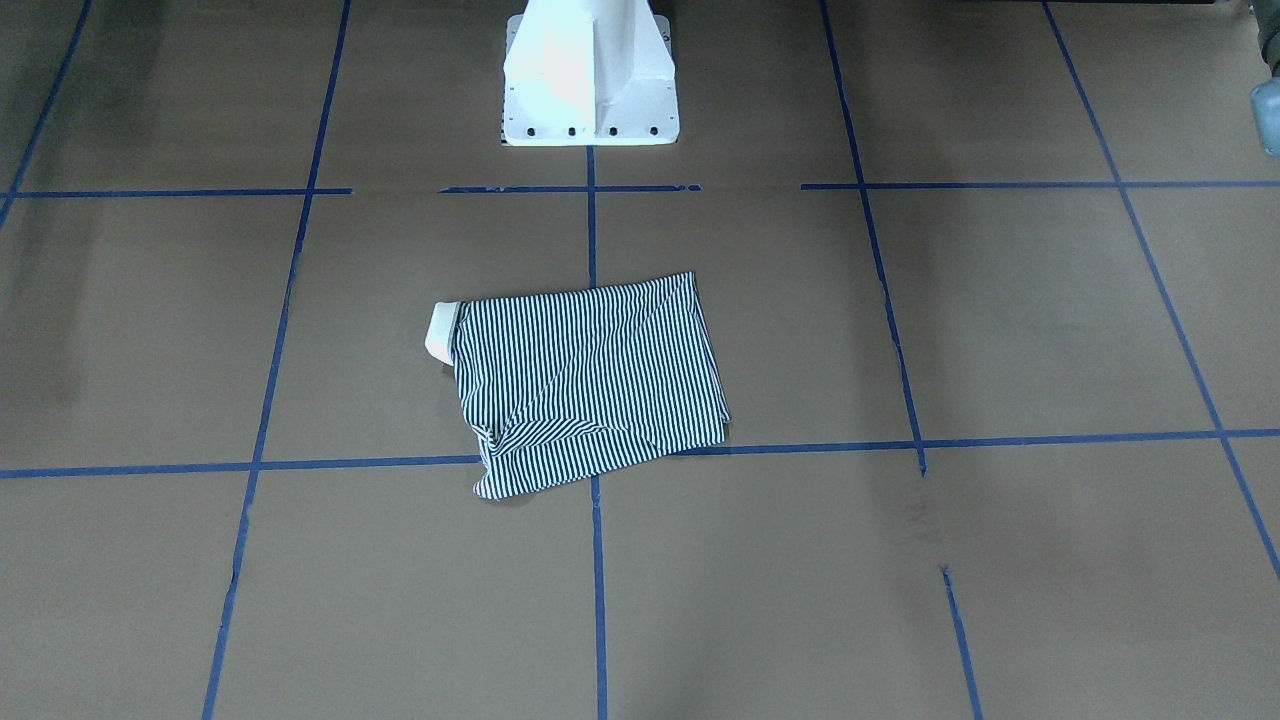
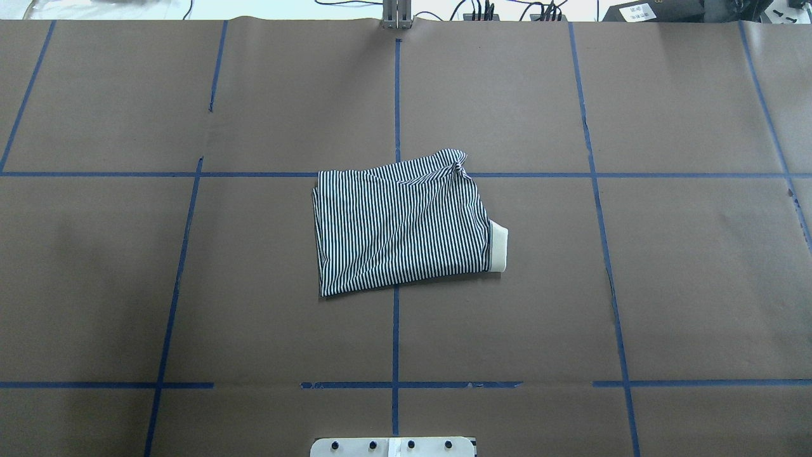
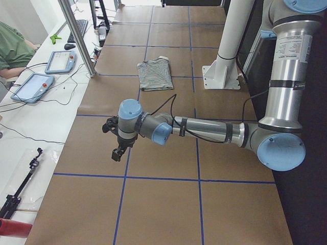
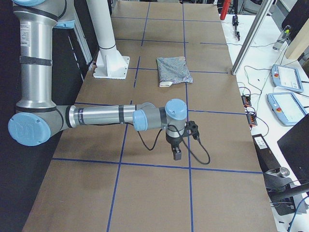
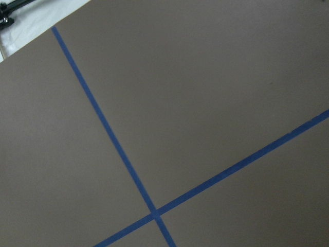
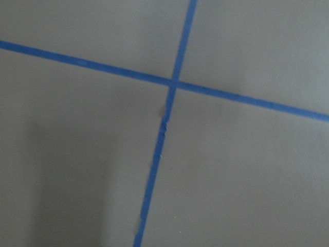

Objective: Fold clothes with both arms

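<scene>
Paper (image 2: 254, 285) gridded with blue tape (image 2: 395, 330) bears the folded shirt (image 2: 403, 222); cannot tell whether left gripper (image 3: 117, 153) or right gripper (image 4: 176, 154) gapes.

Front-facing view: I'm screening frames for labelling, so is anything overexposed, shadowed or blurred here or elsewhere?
Front-facing view: the white pedestal is blown out, while the shirt stripes are crisp. Overhead view: even light, sharp. Right wrist view: soft focus, dark shadow lower left on the table. Left wrist view: evenly lit.

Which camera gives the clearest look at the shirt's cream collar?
The overhead view: the collar lies flat and unobstructed, poking out of the folded shirt. The front-facing view shows it too, but more foreshortened. In the side views it is small and far off. The wrist cameras see only the table.
</scene>
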